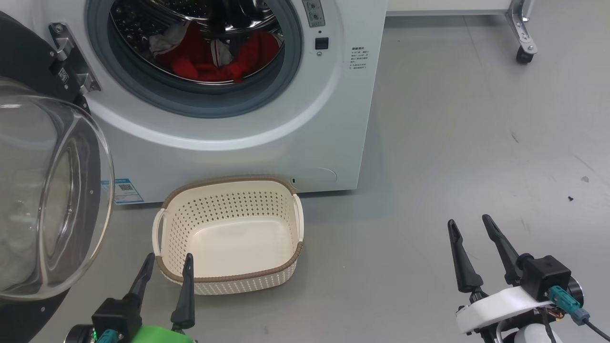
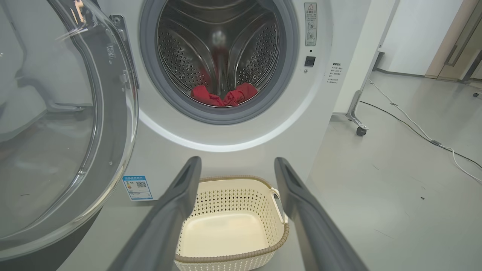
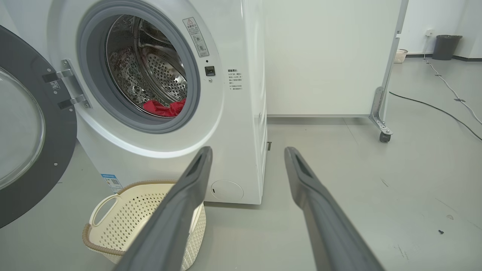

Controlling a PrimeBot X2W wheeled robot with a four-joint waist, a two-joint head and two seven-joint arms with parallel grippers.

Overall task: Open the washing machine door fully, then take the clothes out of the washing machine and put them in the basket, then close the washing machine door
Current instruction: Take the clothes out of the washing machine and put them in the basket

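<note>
The washing machine (image 1: 267, 138) stands ahead with its door (image 1: 47, 200) swung wide open to the left, glass bowl facing me. Red clothes (image 1: 209, 62) with white and grey pieces lie low in the steel drum, also red in the left wrist view (image 2: 226, 97) and the right wrist view (image 3: 163, 108). The cream basket (image 1: 228, 281) sits empty on the floor before the washer. My left gripper (image 1: 169, 261) is open just in front of the basket's near rim. My right gripper (image 1: 469, 221) is open over bare floor to the right, holding nothing.
A white panel on a wheeled leg (image 1: 523, 43) stands behind the washer on the right. Cables (image 2: 414, 128) run across the grey floor there. A dark bin (image 3: 446, 47) stands far back. A small dark screw (image 1: 570, 198) lies on the floor.
</note>
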